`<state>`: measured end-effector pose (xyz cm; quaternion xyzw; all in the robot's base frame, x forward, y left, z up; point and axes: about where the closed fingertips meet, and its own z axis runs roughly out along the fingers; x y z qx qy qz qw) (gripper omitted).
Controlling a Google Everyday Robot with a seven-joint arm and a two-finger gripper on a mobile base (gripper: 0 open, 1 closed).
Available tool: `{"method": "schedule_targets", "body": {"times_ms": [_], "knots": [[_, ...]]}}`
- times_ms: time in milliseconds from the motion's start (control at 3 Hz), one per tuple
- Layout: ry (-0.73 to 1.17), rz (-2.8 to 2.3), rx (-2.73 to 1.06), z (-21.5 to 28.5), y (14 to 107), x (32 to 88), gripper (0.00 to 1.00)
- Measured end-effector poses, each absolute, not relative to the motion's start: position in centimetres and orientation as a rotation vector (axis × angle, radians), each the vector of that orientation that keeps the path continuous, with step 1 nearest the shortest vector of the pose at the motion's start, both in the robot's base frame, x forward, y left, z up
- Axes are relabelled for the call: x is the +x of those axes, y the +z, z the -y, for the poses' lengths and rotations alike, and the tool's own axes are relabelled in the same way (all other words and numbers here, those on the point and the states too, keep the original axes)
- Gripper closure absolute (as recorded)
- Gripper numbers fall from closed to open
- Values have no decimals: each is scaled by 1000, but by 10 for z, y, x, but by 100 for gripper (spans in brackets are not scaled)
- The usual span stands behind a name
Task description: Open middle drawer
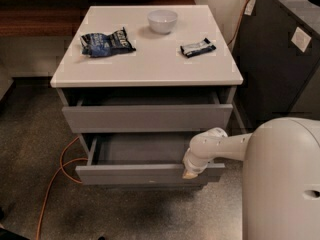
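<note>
The middle drawer is a flat grey handleless drawer, pulled well out of the white-topped cabinet, with its inside showing. A tiny white speck sits near the lower edge of its front panel. My gripper is at the right end of that front panel, at its top edge, on the end of the white arm reaching in from the right. The top drawer above is pulled out a little.
On the cabinet top lie a white bowl, a dark blue chip bag and a dark snack bar. An orange cable runs over the floor at the left. A dark grey cabinet stands to the right.
</note>
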<state>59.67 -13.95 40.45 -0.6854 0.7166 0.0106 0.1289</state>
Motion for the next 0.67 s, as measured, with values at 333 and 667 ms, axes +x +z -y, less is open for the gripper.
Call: {"method": "schedule_targets", "body": {"times_ms": [333, 667], "knots": [[37, -2079, -1996, 138, 407, 594, 100], [86, -2049, -2023, 131, 414, 576, 100]]}}
